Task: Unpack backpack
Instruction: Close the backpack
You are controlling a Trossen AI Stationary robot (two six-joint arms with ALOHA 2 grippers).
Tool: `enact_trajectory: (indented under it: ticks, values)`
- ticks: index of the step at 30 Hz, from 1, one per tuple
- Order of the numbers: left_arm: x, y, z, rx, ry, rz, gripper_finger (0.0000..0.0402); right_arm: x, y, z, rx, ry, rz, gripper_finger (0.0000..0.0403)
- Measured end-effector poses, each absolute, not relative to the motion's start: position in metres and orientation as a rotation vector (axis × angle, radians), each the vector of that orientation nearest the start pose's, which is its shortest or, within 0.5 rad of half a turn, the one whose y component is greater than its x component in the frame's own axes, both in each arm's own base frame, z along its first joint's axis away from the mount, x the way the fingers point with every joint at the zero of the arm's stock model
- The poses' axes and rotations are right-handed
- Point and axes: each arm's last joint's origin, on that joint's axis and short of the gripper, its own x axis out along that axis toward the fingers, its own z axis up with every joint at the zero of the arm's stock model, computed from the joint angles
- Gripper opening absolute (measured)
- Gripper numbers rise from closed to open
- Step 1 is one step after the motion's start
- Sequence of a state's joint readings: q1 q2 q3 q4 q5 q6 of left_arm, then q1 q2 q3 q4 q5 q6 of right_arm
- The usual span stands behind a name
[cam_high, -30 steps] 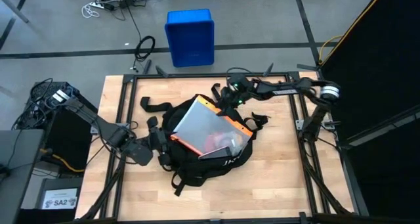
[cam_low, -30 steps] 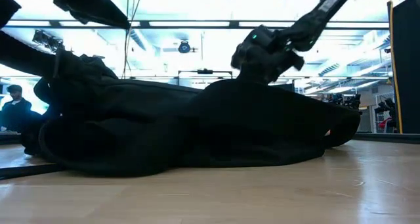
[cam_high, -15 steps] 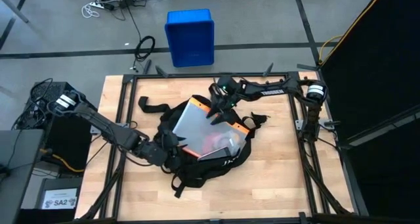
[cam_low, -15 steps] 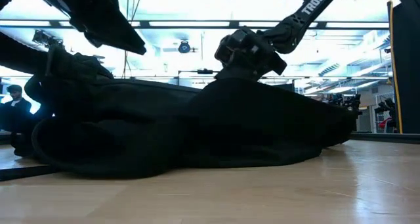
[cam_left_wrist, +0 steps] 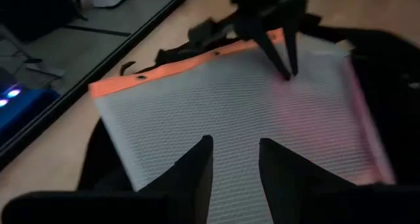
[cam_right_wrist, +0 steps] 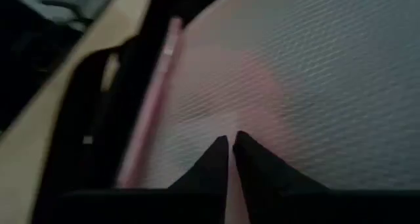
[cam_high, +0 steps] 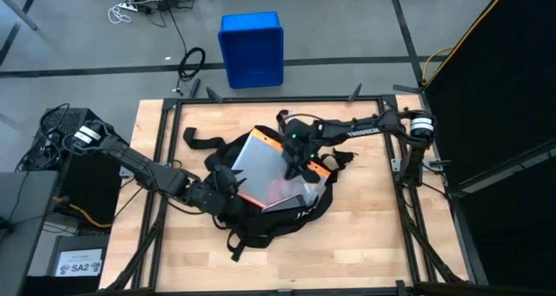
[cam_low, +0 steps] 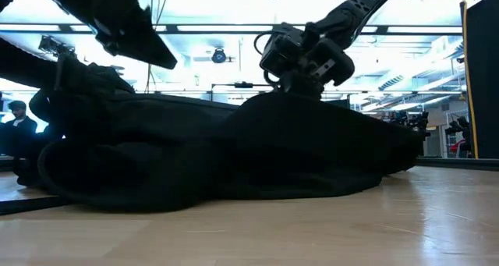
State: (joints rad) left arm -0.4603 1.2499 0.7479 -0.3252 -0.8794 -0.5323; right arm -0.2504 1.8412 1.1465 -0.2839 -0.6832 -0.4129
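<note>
backpack lay mid-table, opening upward | mesh pouch with orange edge lay in the opening, long axis 10-to-4 o'clock | right gripper pinched closed on the mesh at the pouch's 3 o'clock side, nearer arm | left gripper at the pouch's 8 o'clock edge, fingers parted, nothing visibly held

A large black soft fabric backpack lies at the middle of the wooden table. A flat grey mesh pouch with orange edging rests on it. A blue plastic crate stands on the floor behind the table.
</note>
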Motion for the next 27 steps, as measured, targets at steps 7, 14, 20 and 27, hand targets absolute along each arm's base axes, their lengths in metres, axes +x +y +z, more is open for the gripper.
enact_trajectory:
  ticks: [7, 14, 20, 27]
  values:
    - [0.224, -0.084, 0.225, -0.002, 0.537, 0.534, 0.0097, 0.355, -0.110, 0.211, -0.012, 0.600, 0.354, 0.0048]
    - [0.218, -0.083, 0.204, -0.065, 0.505, 0.442, 0.0097, 0.354, -0.132, 0.220, -0.027, 0.491, 0.312, 0.0120]
    - [0.176, -0.068, 0.181, -0.288, 0.298, 0.412, 0.0097, 0.356, -0.125, 0.219, -0.035, 0.512, 0.306, 0.0199]
    - [0.178, -0.075, 0.204, -0.303, 0.158, 0.130, 0.0092, 0.355, -0.132, 0.219, -0.054, 0.523, 0.231, 0.0250]
